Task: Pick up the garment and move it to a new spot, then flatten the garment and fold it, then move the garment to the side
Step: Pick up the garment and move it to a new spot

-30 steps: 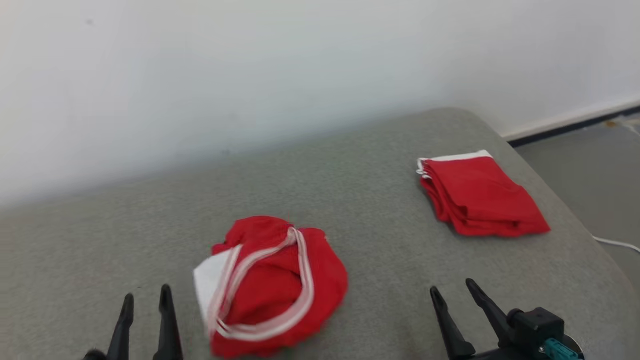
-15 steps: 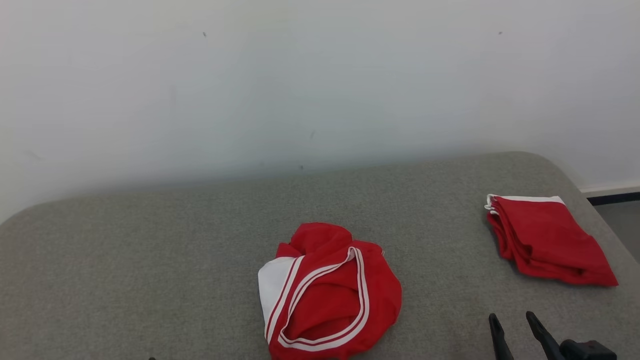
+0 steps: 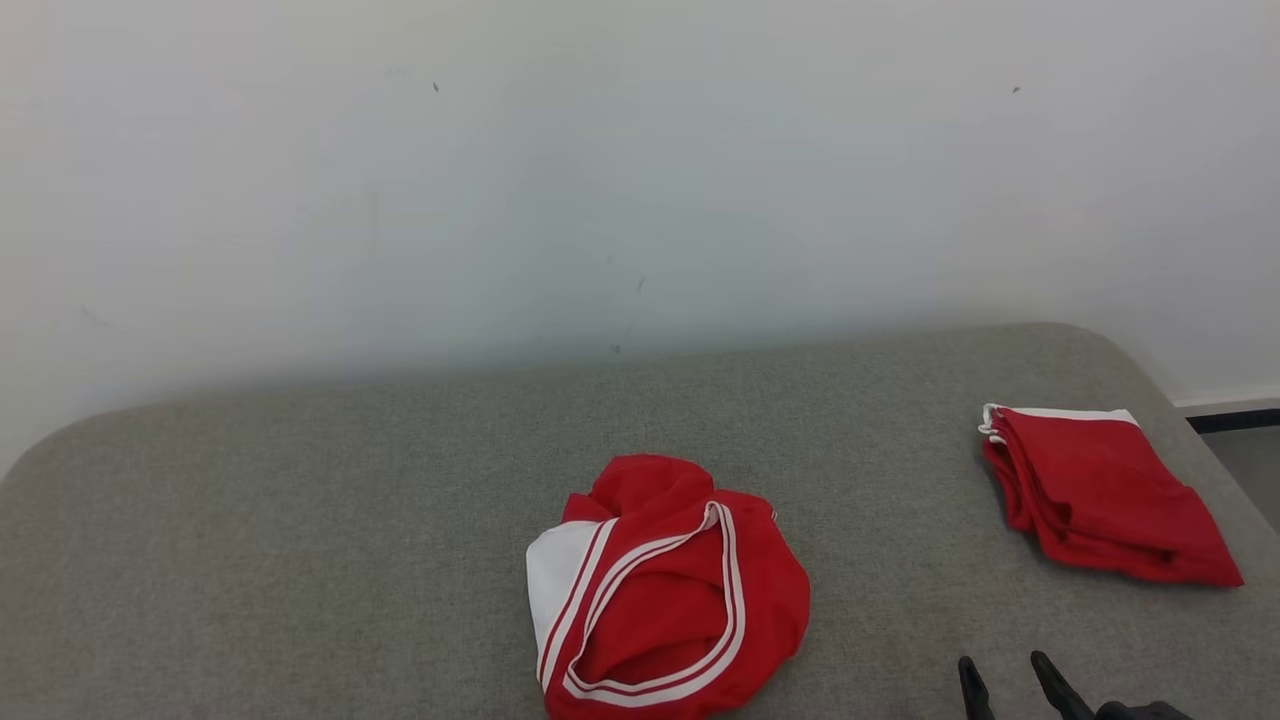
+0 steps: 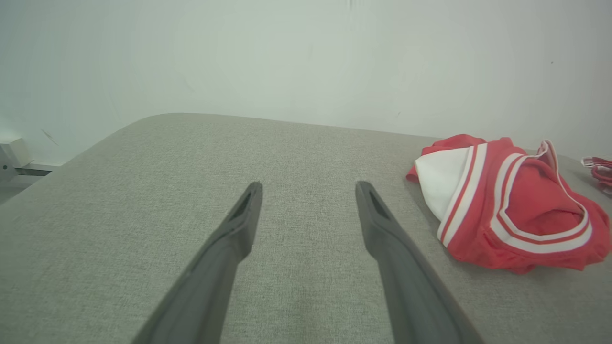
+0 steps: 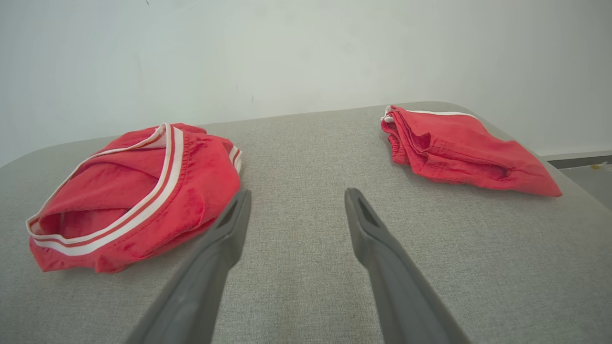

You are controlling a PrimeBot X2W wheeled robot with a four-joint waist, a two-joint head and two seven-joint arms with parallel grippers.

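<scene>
Plain white wall behind, a few small dark specks on it. Grey fabric-covered desk with rounded far corners takes the lower half of the head view. Dark baseboard strip at far right past the desk edge. Task garment: red, bunched in a roundish heap near the front middle of the desk, lying on the surface, not held. No strong long axis; slightly longer front to back in the head view. White-and-red striped band loops around an opening that faces up and toward the robot, white panel on the heap's left side. Second red garment, folded flat, sits at the far right of the desk, well apart from the heap; long axis runs diagonally from far-left to near-right, white-trimmed end toward the wall. No brand, label or readable writing on either. Right claw at the bottom right of the head view, fingers apart, nothing between them; in its wrist view it points at the bare desk between the two garments, left fingertip just beside the heap. Left claw fingers spread wide, empty, over bare desk, heap off to its right.
</scene>
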